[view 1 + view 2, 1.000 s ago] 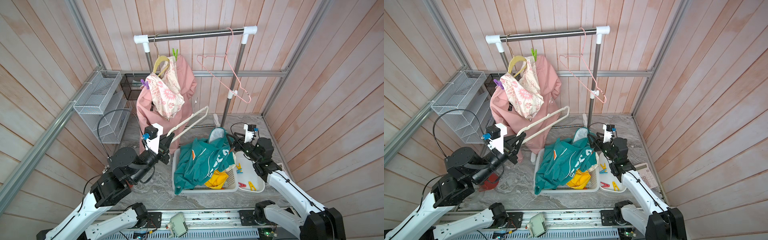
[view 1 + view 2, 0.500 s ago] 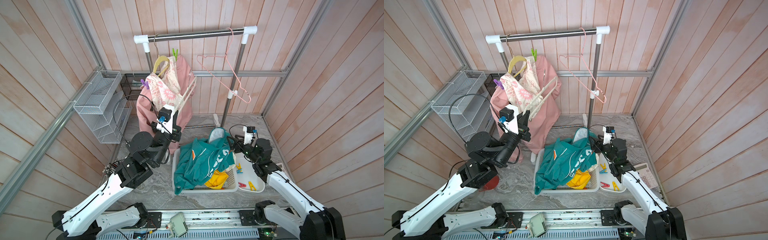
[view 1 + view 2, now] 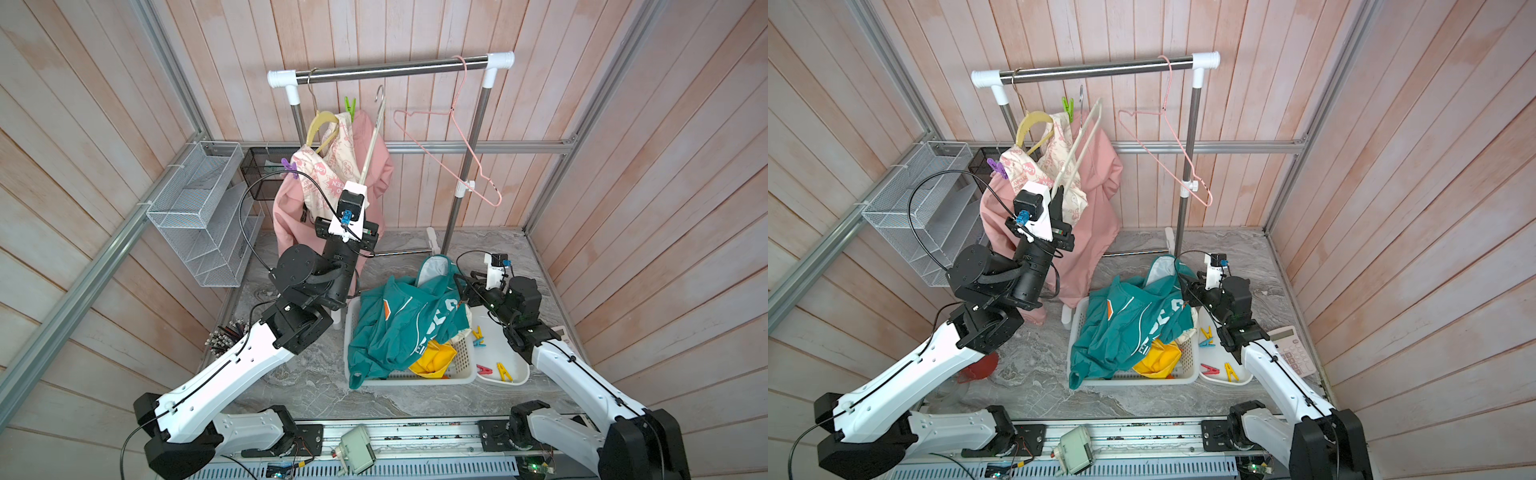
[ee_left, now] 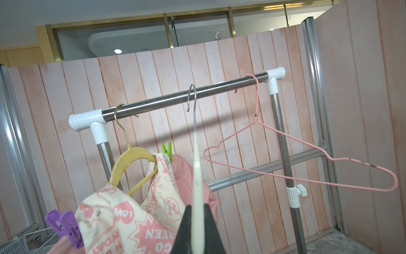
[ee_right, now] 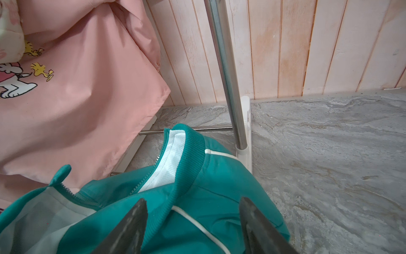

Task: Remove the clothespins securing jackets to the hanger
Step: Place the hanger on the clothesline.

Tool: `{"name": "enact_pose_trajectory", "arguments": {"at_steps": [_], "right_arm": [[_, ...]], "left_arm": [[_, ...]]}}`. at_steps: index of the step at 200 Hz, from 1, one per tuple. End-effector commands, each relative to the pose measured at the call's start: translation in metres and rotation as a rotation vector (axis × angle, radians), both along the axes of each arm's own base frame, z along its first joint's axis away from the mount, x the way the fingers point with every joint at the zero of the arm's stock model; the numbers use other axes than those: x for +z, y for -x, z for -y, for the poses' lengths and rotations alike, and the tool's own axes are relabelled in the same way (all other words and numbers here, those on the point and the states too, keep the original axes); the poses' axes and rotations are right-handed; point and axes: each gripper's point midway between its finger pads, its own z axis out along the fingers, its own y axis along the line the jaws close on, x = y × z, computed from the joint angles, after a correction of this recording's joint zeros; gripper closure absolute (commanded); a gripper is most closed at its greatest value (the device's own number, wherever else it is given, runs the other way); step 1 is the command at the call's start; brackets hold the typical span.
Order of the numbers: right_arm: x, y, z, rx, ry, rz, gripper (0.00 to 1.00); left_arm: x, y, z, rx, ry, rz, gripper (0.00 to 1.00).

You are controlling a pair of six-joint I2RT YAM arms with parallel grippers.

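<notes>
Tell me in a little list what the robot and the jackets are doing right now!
left fingers: shut on the white hanger, hook up near the rail
right fingers: open, over the teal jacket
pink jacket: hanging, pinned by green clothespin and purple clothespin
teal jacket: in the basket
tray: four loose clothespins

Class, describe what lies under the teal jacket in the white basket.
A yellow jacket pokes out beneath the teal jacket near the basket front wall. How far it extends, and whatever else lies below, is covered by the teal cloth.
</notes>
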Motion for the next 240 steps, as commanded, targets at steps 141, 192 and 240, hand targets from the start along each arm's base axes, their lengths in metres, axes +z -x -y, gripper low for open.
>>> {"name": "enact_pose_trajectory", "arguments": {"at_steps": [141,192,240], "right_arm": [[-0.009,0.004,0.008,-0.006,0.038,-0.013,0.32],[-0.005,0.005,0.007,0.0,0.033,-0.007,0.32],[-0.003,0.004,0.007,0.002,0.031,-0.001,0.32]], "left_arm": [[0.059,-0.027,0.002,-0.171,0.064,0.077,1.0],[0.061,-0.047,-0.001,-0.19,0.079,0.035,1.0],[0.05,-0.074,0.001,-0.201,0.092,-0.029,1.0]]}}
